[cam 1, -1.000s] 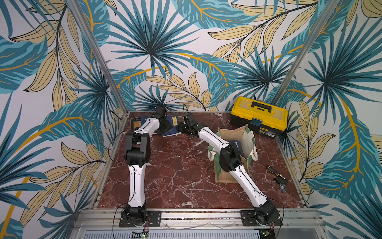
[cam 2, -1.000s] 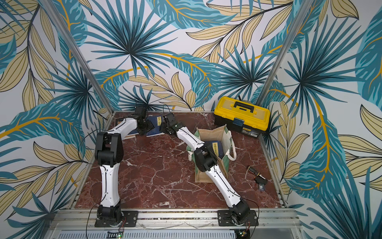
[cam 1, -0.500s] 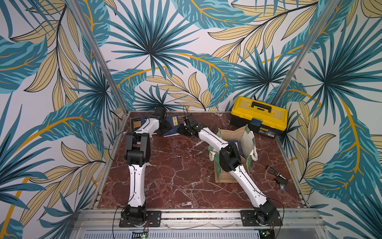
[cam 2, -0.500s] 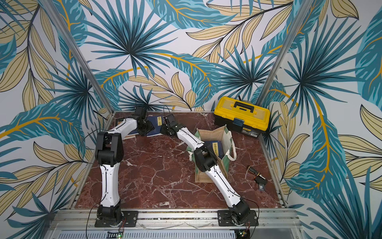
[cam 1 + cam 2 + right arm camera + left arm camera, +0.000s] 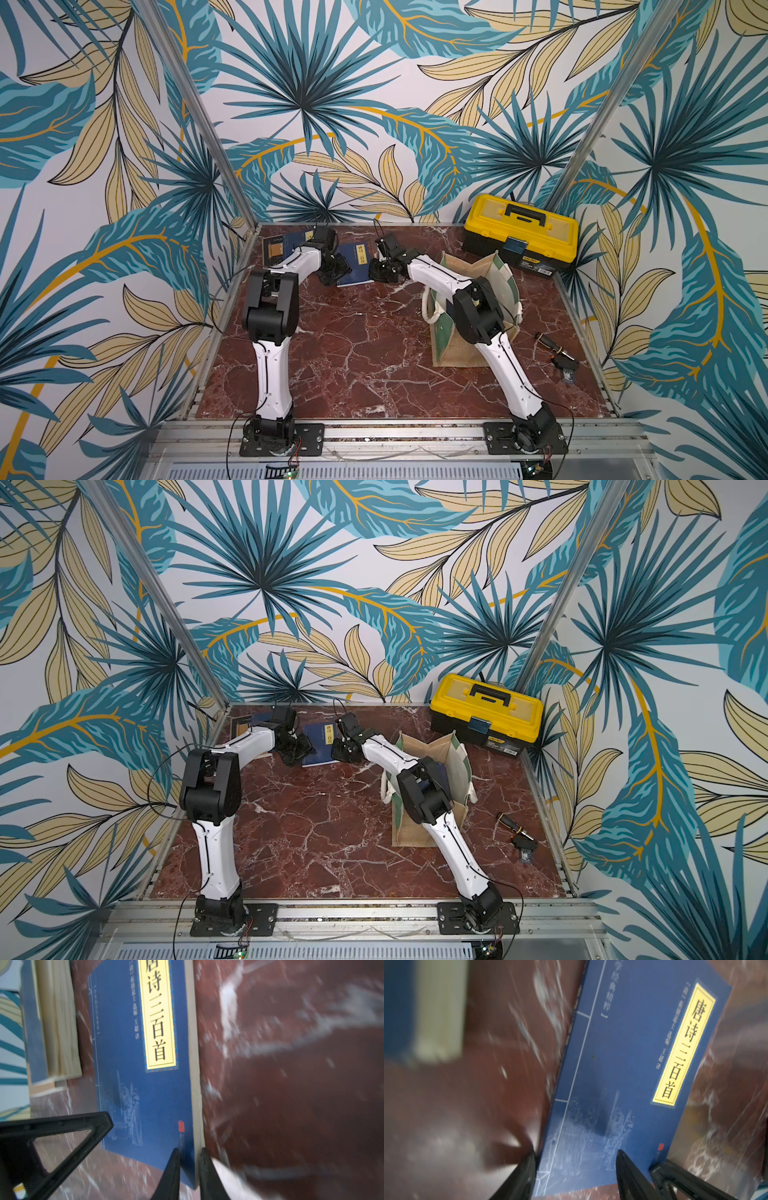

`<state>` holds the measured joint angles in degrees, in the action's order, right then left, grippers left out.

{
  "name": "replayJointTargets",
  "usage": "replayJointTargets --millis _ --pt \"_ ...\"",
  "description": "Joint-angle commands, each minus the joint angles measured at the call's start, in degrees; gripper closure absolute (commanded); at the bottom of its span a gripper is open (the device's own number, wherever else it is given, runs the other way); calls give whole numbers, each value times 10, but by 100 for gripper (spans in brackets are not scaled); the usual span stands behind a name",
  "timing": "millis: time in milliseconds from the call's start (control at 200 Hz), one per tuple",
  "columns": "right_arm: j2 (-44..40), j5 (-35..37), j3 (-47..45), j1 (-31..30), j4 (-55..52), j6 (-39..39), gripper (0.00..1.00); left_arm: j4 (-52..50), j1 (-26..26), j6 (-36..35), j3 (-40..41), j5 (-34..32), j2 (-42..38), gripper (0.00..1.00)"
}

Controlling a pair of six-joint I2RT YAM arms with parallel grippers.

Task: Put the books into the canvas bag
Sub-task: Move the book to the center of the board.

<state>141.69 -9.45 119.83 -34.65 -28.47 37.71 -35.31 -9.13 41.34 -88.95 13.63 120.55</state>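
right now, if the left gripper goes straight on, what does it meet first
Probably the navy book: it lies right ahead of the left gripper, between its open fingers; height above it is unclear.

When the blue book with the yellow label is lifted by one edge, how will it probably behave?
The blue book looks like a thin paperback, so it will probably sag away from the right gripper, which pinches only its page-side edge near a corner. Its cover seems smooth, so it may slip or swing. It looks light for its size.
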Motion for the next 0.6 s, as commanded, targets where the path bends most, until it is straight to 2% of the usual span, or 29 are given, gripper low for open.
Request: replayJointTargets --millis 0,331,481,596 --pt "-84 -7 -94 -13 -10 -8 81 13 -31 -2 66 35 -53 38" --pt "-280 12 -393 -66 26 29 73 69 -109 34 302 50 -237 38" --pt "-339 47 -466 -78 15 32 66 73 -118 39 394 49 -339 38" --pt "-354 64 -481 -78 8 26 62 59 -112 21 424 36 -398 37"
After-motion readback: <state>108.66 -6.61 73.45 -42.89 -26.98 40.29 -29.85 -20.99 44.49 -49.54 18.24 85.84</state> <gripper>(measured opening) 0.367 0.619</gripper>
